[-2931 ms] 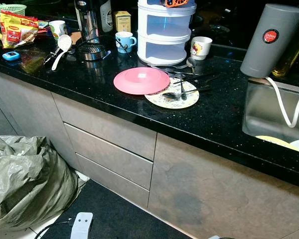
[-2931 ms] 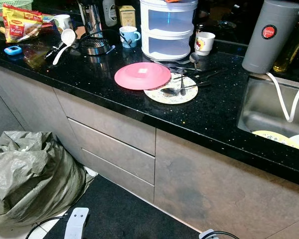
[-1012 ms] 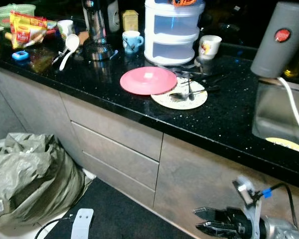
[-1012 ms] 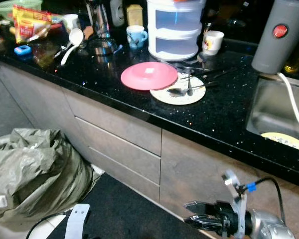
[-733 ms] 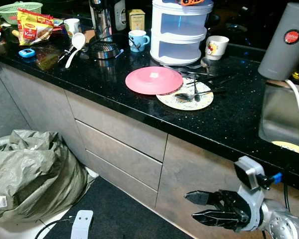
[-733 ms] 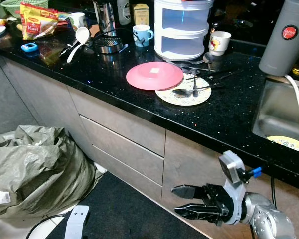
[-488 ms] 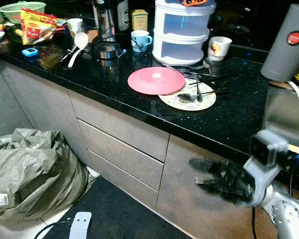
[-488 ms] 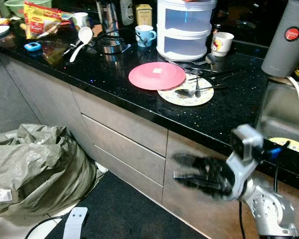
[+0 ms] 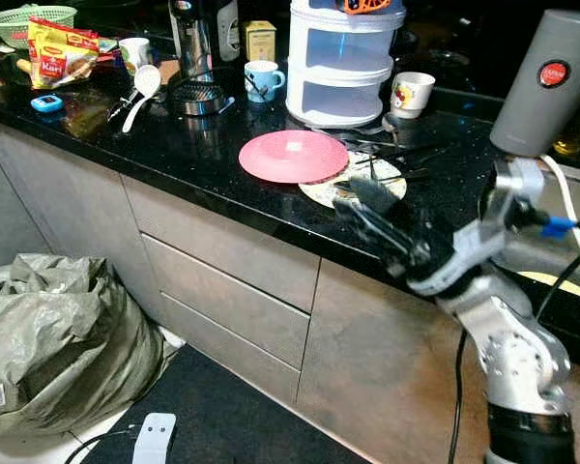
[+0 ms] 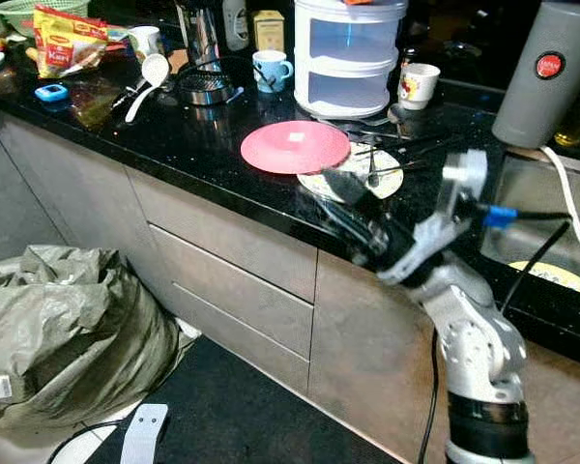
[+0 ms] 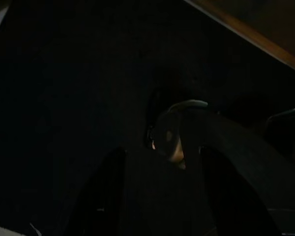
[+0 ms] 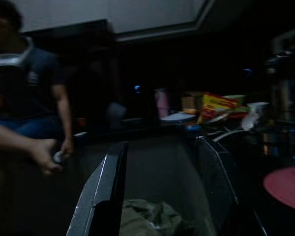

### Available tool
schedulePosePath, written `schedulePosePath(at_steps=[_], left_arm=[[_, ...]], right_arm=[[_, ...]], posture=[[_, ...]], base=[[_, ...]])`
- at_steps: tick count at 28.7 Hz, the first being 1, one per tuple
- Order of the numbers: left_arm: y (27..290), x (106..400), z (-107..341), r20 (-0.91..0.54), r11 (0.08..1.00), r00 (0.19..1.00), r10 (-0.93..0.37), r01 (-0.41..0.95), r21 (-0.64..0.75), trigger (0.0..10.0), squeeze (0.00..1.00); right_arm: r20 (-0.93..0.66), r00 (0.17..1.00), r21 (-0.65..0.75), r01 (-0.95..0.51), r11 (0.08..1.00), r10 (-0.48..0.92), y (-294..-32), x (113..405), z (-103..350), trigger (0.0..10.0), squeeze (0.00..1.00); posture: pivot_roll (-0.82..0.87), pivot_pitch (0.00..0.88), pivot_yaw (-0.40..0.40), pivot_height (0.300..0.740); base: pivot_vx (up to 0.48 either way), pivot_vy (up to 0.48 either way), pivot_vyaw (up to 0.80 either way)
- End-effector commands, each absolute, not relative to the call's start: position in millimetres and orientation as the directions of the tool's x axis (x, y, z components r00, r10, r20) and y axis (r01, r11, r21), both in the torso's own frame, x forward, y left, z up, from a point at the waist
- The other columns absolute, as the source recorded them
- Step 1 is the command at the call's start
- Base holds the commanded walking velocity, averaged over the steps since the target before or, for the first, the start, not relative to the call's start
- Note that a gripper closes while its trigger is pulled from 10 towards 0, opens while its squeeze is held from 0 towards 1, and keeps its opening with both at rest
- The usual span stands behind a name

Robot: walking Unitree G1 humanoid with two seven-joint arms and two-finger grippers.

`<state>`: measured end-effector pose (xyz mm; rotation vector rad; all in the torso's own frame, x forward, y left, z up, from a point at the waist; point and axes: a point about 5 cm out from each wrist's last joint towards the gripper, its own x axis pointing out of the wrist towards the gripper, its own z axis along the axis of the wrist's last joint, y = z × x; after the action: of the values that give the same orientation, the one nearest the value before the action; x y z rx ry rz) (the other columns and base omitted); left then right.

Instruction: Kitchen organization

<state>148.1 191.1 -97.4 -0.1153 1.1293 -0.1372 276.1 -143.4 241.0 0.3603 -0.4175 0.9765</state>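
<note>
My right gripper (image 9: 353, 198) is raised at the front edge of the black counter (image 9: 174, 145), open, with nothing between its fingers. Its tips hang over the near side of a patterned plate (image 9: 394, 180) that carries several spoons. A pink plate (image 9: 293, 156) lies just left of it, overlapping the patterned one. In the right wrist view the two fingers (image 12: 105, 191) stand apart, and the pink plate (image 12: 287, 187) sits beyond them. My left gripper (image 11: 167, 196) hangs idle in the dark, its fingers apart.
On the counter stand a stacked white container (image 9: 343, 63), a blue mug (image 9: 261, 79), a white mug (image 9: 409, 93), a ladle (image 9: 135, 89) and a grey flask (image 9: 544, 82). A sink (image 9: 561, 261) lies right. A green bag (image 9: 58, 338) sits on the floor. A person (image 12: 24, 98) sits nearby.
My right arm has swung up from low in front of the cabinet doors to the counter's edge, fingers staying open. The head camera has shifted a little.
</note>
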Motion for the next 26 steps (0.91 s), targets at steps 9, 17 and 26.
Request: schedulePosePath(at_steps=[9, 17, 26], left_arm=[[200, 150, -96, -0.893, 0.989, 0.426, -0.148, 0.052, -0.14, 10.0, 0.0], [201, 154, -93, -0.879, 0.988, 0.453, -0.151, 0.031, -0.154, 10.0, 0.0], [195, 157, -93, -0.873, 0.983, 0.457, -0.17, 0.023, -0.18, 10.0, 0.0]], right_arm=[[0.488, 0.567, 0.104, -0.793, 0.6, 0.664, -117, 284, 243, 10.0, 0.0], [0.456, 0.645, 0.097, -0.721, 0.686, 0.613, -117, 292, 242, 10.0, 0.0], [0.382, 0.666, 0.034, -0.703, 0.711, 0.64, -108, 298, 239, 10.0, 0.0]], posture=[[-0.01, 0.0, 0.016, 0.74], [0.02, 0.0, 0.016, 0.74], [0.02, 0.0, 0.004, 0.74]], base=[[0.0, 0.0, 0.0], [0.0, 0.0, 0.0], [0.322, 0.0, 0.0]])
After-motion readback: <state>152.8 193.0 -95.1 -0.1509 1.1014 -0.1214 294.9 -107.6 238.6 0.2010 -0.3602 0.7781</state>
